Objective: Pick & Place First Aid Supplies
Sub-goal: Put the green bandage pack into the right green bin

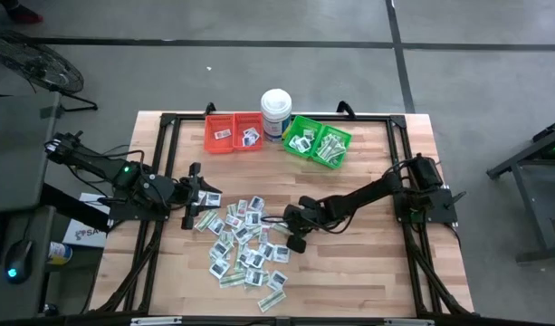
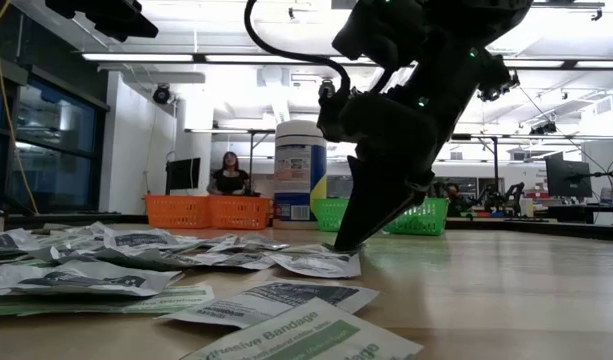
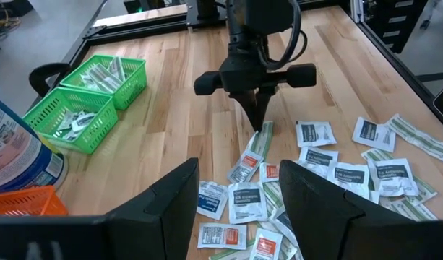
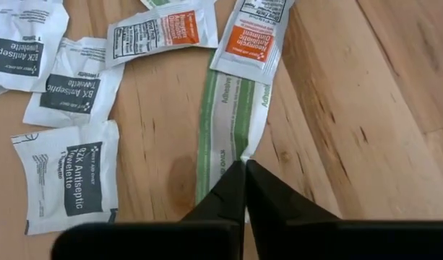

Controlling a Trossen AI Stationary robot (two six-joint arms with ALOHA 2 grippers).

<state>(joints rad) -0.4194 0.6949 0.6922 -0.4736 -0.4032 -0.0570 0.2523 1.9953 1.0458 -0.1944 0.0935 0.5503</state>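
Several first aid supplies (image 1: 245, 246), square white packets and pale green-and-white strips, lie flat and scattered on the wooden table's middle. My right gripper (image 1: 282, 222) stands at the pile's right edge, pointing steeply down and shut on one green-and-white bandage strip (image 4: 228, 123). The left wrist view shows the same gripper (image 3: 259, 124) with its tips on that strip (image 3: 262, 141). The strip's far end lies under an orange-print packet (image 4: 251, 36). My left gripper (image 1: 194, 205) hovers open at the pile's left edge, above the table, touching nothing. My right gripper pinches the bandage strip's near end (image 4: 239, 148) between its two fingertips, at the strip's edge. The fingers (image 2: 348, 235) come from above, slanting down from the table's right side, roughly along the strip. The strip lies flat on the table.
Two orange bins (image 1: 234, 132) and two green bins (image 1: 319, 143) with a few packets stand at the far edge, a tall white tub (image 1: 276, 110) between them. Bare wood (image 1: 368, 263) lies right of the pile. A person sits in the room behind the table (image 2: 229, 172).
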